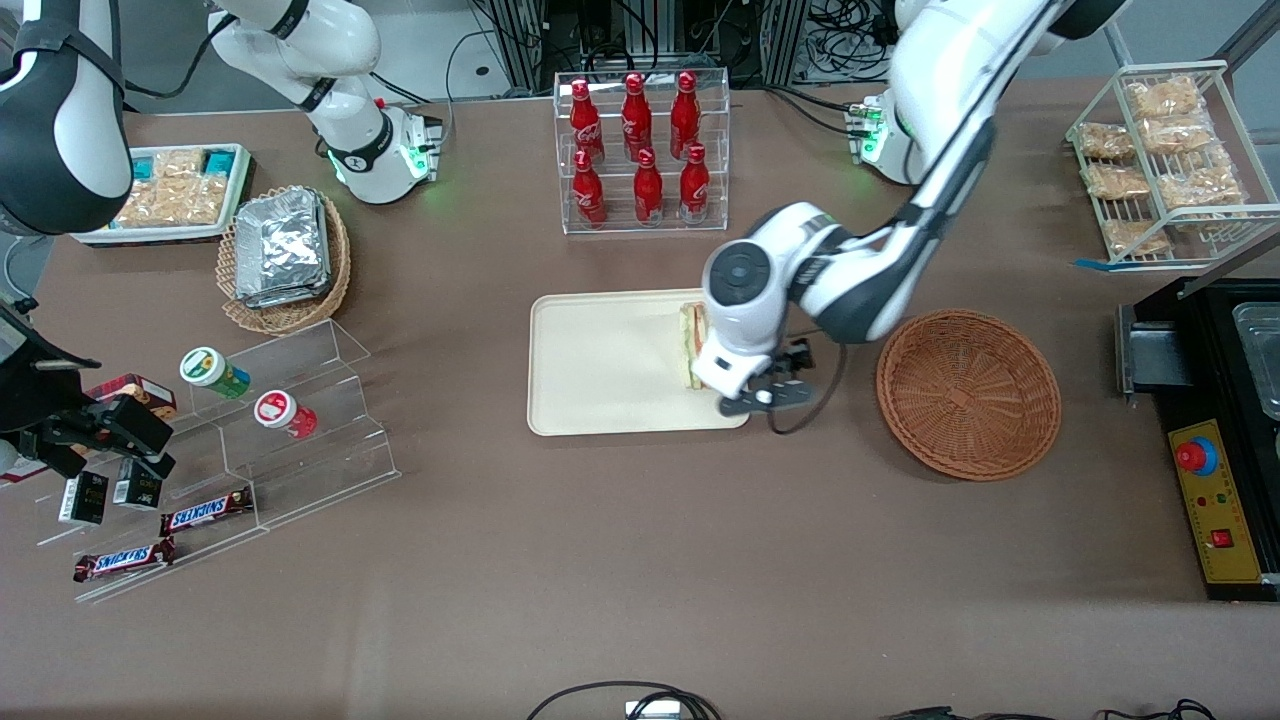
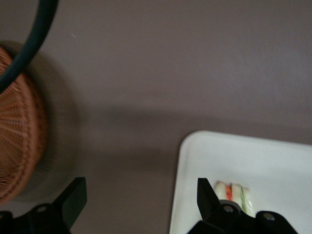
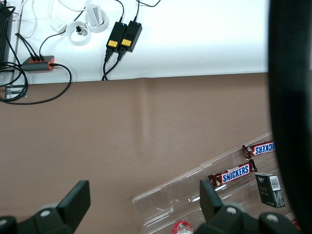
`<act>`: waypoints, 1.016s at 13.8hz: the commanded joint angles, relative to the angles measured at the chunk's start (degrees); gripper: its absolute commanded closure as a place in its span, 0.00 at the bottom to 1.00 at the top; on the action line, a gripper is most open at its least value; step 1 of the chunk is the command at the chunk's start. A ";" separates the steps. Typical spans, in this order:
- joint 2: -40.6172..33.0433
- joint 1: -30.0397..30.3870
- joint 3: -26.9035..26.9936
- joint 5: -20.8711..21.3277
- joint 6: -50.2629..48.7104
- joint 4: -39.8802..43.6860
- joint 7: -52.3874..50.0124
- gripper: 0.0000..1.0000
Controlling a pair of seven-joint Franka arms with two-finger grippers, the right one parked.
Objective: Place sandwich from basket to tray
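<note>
on the brown tabletop, the largest task thing is the flat cream-beige rectangular tray with its low rim, lying nearer the front camera than the clear rack of red bottles. beside it, toward the working arm's end, sits the round reddish-brown woven wicker basket, which looks to hold nothing now. the white left arm reaches down from its base, elbow bent over the gap between basket and tray, wrist hanging over the tray edge that faces the basket.

the small triangular sandwich of white bread in clear wrap rests on the tray, just inside that basket-facing edge, its green and orange-red filling edge showing. its long axis runs along the tray's short side, toward and away from the front camera. the wrist view shows the same filling stripes lying on the cream surface right beside one black finger.

the claw hangs over that tray edge with its fingers spread wide and nothing between them: one finger is above the tray by the sandwich, the other above bare tabletop toward the basket. so the sandwich lies off to the tray-inward side of the claw, not in its grip. i judge the placing done, and the coming move calls only for a clean lift away without nudging the wedge.
</note>
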 commanded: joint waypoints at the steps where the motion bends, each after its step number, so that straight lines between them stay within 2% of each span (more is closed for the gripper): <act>1: -5.57 4.70 -0.48 0.20 -2.49 -0.67 -0.62 0.00; 5: -9.97 9.72 -0.57 -0.85 -7.76 -0.32 2.62 0.00; 10: -16.92 18.59 0.39 -10.77 -14.42 1.95 21.13 0.00; 14: -21.13 18.43 10.04 -17.71 -23.22 6.18 38.79 0.00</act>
